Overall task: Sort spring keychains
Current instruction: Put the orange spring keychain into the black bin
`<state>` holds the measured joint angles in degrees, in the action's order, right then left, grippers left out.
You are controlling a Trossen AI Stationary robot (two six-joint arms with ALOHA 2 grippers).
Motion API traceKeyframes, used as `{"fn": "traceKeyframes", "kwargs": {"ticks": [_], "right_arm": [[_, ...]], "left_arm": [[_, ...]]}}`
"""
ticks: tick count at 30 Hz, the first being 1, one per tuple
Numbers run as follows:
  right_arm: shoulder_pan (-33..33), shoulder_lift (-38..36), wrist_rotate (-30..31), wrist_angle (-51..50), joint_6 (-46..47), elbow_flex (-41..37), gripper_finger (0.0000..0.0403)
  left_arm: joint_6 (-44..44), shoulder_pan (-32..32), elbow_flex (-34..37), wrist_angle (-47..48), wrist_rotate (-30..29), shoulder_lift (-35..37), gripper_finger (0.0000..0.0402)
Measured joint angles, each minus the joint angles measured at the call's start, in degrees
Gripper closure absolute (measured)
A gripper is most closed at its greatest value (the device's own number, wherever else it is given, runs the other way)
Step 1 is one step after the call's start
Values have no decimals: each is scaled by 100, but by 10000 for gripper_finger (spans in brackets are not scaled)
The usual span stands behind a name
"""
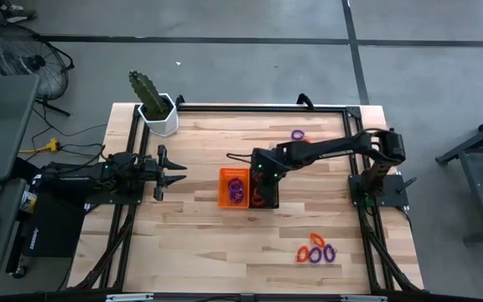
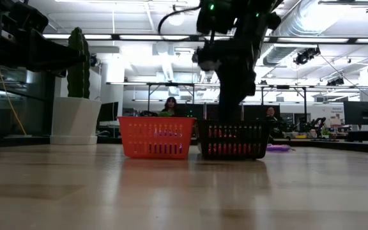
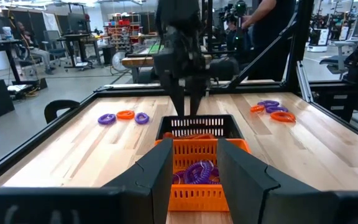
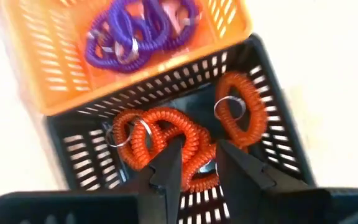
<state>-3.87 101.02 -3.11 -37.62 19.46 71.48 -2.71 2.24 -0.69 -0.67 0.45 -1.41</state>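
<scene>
I'm hovering right gripper (image 4: pixel 196 163), fingers slightly apart & empty, over black bin (image 4: pixel 278 162); approx half the keychains (image 1: pixel 316 252) still waiting on tabletop (image 1: pixel 191 235)

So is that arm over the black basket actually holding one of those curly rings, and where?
No. The right end effector hangs over the orange spring keychains in the black bin, fingers apart, nothing visibly pinched between them.

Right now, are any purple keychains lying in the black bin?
No, the black bin holds only orange keychains; the purple keychains sit in the orange bin.
</scene>
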Motion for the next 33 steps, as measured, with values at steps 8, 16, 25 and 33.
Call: {"fn": "traceKeyframes", "kwargs": {"ticks": [8, 16, 25, 33], "right_arm": [[-666, -669, 377, -805, 283, 4, 304], [-1754, -761, 1024, -2061, 1297, 4, 304], [-2674, -759, 1266, -2211, 1424, -206, 304], [-3147, -685, 644, -1194, 1712, -959, 304]], "left_arm": [[-1, 0, 0, 2, 0, 2, 279], [1, 0, 0, 0, 0, 2, 279], [0, 0, 0, 0, 0, 0, 279], [0, 0, 0, 0, 1, 0, 279]]}}
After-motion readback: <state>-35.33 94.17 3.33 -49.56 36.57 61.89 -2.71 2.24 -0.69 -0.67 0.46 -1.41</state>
